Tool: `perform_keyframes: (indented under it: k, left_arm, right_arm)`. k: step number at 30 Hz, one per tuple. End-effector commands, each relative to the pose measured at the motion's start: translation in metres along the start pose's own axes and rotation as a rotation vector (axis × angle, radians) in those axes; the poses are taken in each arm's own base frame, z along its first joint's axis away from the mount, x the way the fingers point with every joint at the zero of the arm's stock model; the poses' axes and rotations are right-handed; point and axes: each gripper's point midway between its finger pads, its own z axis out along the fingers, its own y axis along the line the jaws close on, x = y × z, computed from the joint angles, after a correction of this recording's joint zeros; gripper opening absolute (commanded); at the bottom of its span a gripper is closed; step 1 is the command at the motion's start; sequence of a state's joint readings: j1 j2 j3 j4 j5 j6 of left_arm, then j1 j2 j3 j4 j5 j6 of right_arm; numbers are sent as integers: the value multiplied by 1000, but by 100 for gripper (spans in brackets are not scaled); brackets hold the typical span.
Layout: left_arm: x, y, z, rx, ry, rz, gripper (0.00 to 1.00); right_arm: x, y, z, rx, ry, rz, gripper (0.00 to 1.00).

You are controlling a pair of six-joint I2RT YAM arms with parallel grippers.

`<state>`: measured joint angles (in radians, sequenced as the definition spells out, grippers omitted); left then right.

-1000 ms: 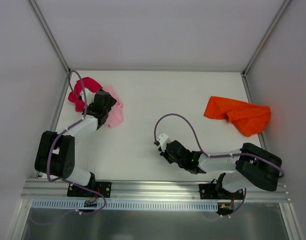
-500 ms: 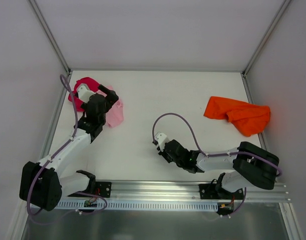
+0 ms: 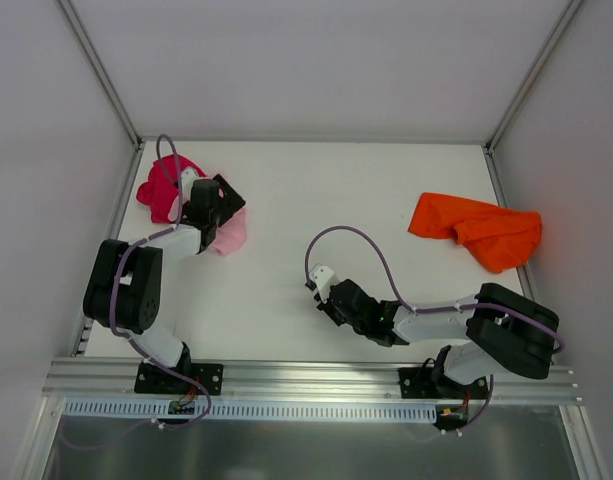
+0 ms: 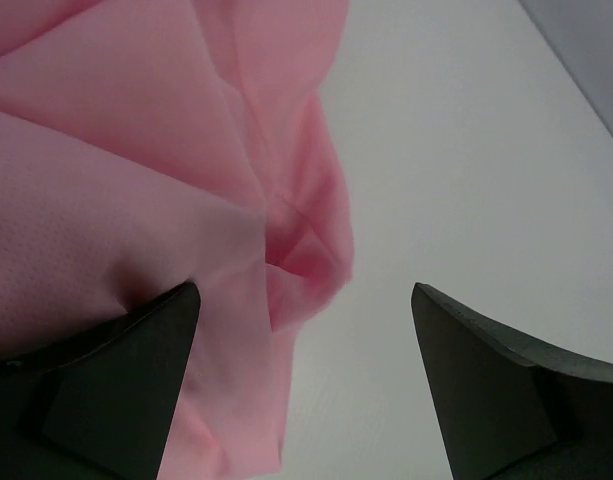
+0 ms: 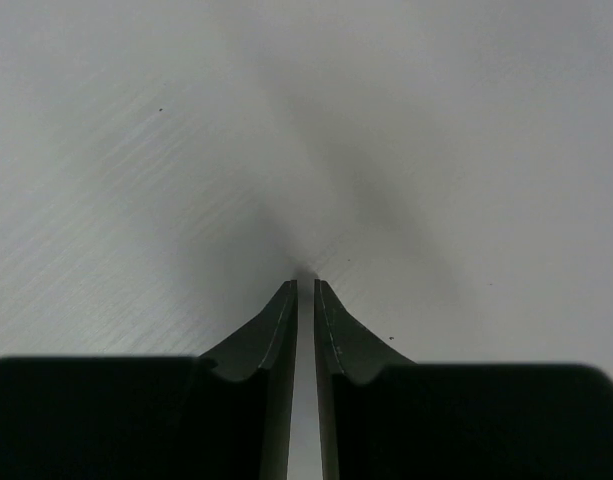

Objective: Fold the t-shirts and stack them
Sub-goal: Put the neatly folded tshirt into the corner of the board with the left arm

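No shirt is folded or stacked yet. On the table (image 3: 316,190), the orange t-shirt (image 3: 476,228) lies crumpled far right; the red t-shirt (image 3: 158,185) and pink t-shirt (image 4: 136,150) are bunched together far left. The left gripper (image 4: 306,300) is spread wide over the pink edge, gripping nothing; the right gripper (image 5: 306,285) is nearly closed and empty, mid-table.

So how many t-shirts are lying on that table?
3. The red shirt and pink shirt lie bunched together far left, at the left gripper; the orange shirt lies far right.
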<state>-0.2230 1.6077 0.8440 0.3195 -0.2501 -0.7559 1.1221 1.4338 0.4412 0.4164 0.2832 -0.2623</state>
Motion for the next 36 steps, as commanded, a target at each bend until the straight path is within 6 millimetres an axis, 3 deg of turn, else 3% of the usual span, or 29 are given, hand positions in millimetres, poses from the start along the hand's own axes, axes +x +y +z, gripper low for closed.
perform_keyframes:
  k: [1, 2, 5, 10, 17, 23, 27, 34, 36]
  left_arm:
    - [-1, 19, 10, -28, 40, -147, 88]
    - [10, 40, 10, -82, 60, -202, 88]
    - [14, 57, -1, -126, 33, -217, 88]
    - [-6, 87, -23, -285, -62, -189, 89]
    - [-31, 106, -28, -400, -102, -199, 89]
    - [-31, 120, -23, -434, -62, -243, 89]
    - [-34, 105, -19, -339, -54, -221, 90]
    - [-40, 28, -14, 28, -47, -49, 96]
    - [-36, 25, -12, 17, -35, -33, 96]
  right_arm:
    - [-7, -2, -1, 17, -38, 11, 15]
    - [-7, -2, -1, 17, -39, 13, 15]
    - [-5, 0, 2, 13, -29, 10, 16]
    - [-1, 1, 4, 10, -18, 13, 15]
    - [1, 3, 2, 1, -17, 16, 15]
    - [2, 4, 1, -1, -18, 17, 15]
    - [2, 6, 1, -8, -17, 12, 15]
    - [1, 10, 4, -26, -15, 9, 15]
    - [2, 12, 4, -28, -10, 7, 15]
